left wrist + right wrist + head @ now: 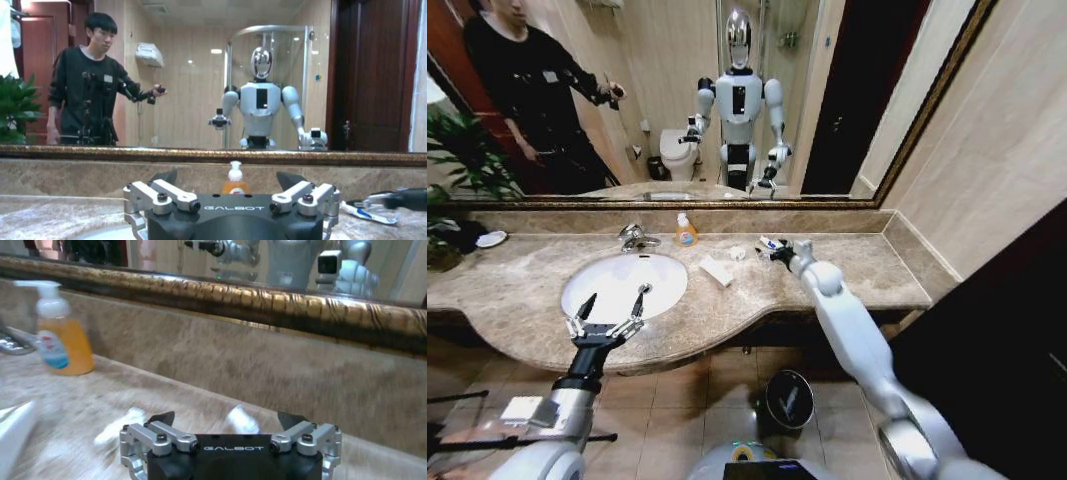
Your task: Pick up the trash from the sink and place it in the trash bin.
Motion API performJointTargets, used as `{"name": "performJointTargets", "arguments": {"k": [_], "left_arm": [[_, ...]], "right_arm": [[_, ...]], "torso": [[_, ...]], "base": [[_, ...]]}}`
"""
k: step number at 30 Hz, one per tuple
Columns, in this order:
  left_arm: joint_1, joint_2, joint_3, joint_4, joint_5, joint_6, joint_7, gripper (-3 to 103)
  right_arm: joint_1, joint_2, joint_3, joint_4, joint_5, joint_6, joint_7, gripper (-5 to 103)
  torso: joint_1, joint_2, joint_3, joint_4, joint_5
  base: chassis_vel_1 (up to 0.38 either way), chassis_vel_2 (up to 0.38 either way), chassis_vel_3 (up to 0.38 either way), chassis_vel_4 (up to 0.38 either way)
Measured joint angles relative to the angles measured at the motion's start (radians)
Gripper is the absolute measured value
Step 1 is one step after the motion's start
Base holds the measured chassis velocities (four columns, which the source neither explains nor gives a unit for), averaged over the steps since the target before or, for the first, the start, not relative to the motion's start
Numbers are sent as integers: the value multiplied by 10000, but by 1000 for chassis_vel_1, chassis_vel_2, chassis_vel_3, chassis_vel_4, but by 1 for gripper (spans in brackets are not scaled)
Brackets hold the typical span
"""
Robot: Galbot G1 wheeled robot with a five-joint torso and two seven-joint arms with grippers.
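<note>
A bathroom it was, with a beige-brown marble bench running under a big gold-framed mirror, and the white oval sink was set into it toward the robot's left. That sink is our landmark.

The left claw hung over the near rim of the sink, its two fingers spread wide and released, holding nothing. From its wrist camera the claw faced the back wall, with the orange soap bottle straight ahead between its fingertips.

Behind the sink stood the chrome tap, and just to the right of that, the soap bottle against the backsplash.

The trash lay on the bench, outside the basin. A flat white packet rested just right of the sink's rim. Farther right, near the back wall, sat a small crumpled scrap. Farther right again lay thin white tubes with blue marks.

The right claw reached out right there, at those tubes, well to the right of the sink. Its wrist camera showed the claw with fingers parted, released, low over the bench, with white pieces blurred just ahead of it.

Down on the tiled floor, below the bench and to the right of the sink, stood the small round black trash bin.
</note>
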Motion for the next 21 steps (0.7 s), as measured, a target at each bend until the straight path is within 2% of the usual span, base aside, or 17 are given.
{"name": "performJointTargets", "arguments": {"k": [6,12,14,18,21], "left_arm": [[0,0,0,-1,0,0,1,100],[0,0,0,0,0,0,1,100],[0,0,0,-1,0,0,1,100],[0,0,0,-1,0,0,2,100],[0,0,0,-1,0,0,2,100]], "right_arm": [[1295,342,-601,-1537,-387,-236,-39,100],[1430,406,-602,-1794,-590,-799,-81,103],[1445,361,-608,-1907,-778,-1038,-259,97],[1545,403,-620,-2159,-797,-1056,-307,95],[1683,602,-633,-2313,-684,-1148,-140,80]], "torso": [[-4,1,-3,1,-2],[-4,1,-3,0,0],[-5,1,-3,-1,0],[-5,1,-3,-3,-1],[-5,1,-3,0,1]], "base": [[0,0,0,0],[0,0,0,0],[0,0,0,0],[0,0,0,0],[0,0,0,0]]}}
